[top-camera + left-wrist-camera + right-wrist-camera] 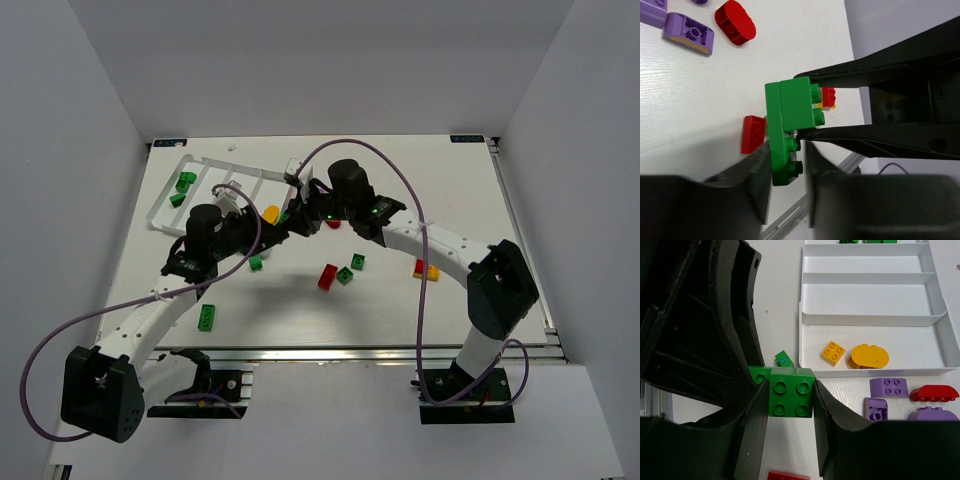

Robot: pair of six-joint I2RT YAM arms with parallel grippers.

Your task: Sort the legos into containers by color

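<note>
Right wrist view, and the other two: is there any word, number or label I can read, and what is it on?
No text reads clearly in any view.
Small green brick: a bluish mark, perhaps a digit, too small to read.
Purple brick: a yellow strip on its side, blurred.
Stickers at the far corners of the table: too small to read.

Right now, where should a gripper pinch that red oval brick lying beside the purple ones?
Probably from above, pinching across the narrow width of the red oval brick, on its two straighter long sides. The rounded ends would likely slip, and it lies flat.
</note>
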